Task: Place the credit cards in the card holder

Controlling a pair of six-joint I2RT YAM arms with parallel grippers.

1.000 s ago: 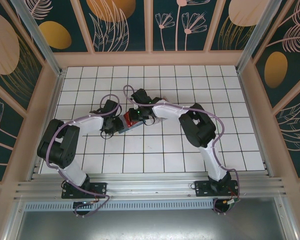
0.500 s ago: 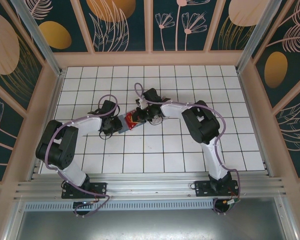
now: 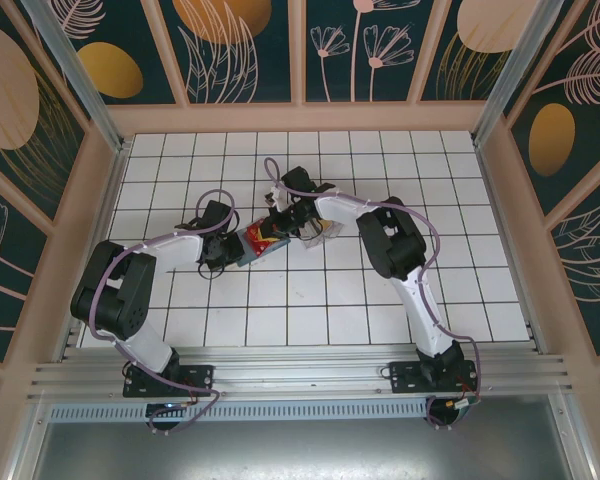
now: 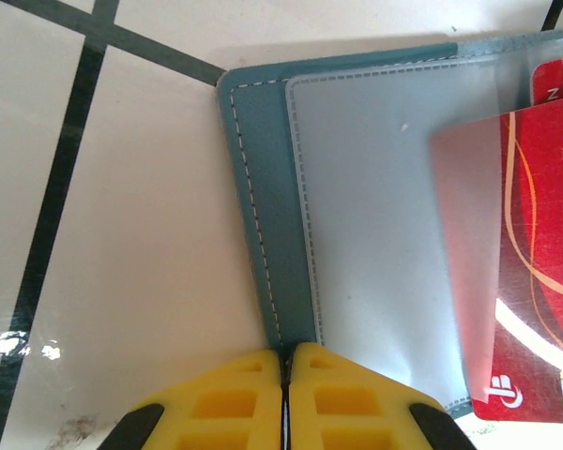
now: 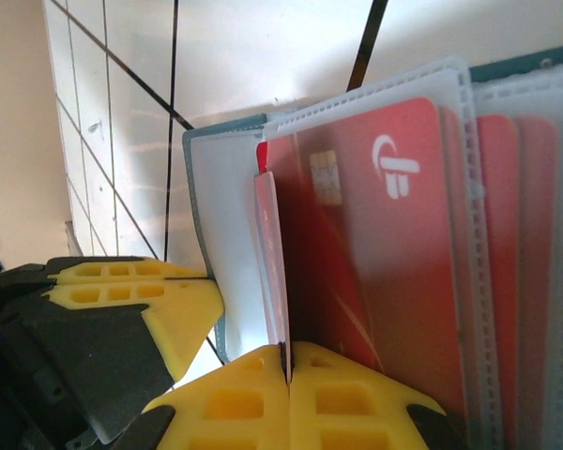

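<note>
White tiled table (image 3: 380,300) with dark grout, walled by teal floral panels (image 3: 240,50). The flat, stitched teal card holder (image 4: 253,187) lies open left of centre. The left gripper (image 4: 283,361), closed, clamps its cover edge, probably to steady it. The right gripper (image 5: 286,361), closed, pinches a thin glossy red plastic credit card (image 5: 270,253) edge-on at the clear flexible sleeves (image 5: 225,216).

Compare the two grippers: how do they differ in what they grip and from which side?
The left gripper is shut on the teal edge of the card holder; the right gripper is shut on a thin sheet standing inside it, card or sleeve I cannot tell. In the top view the left gripper reaches the holder from the left, the right gripper from the right. Both have yellow fingers, closed tight.
</note>
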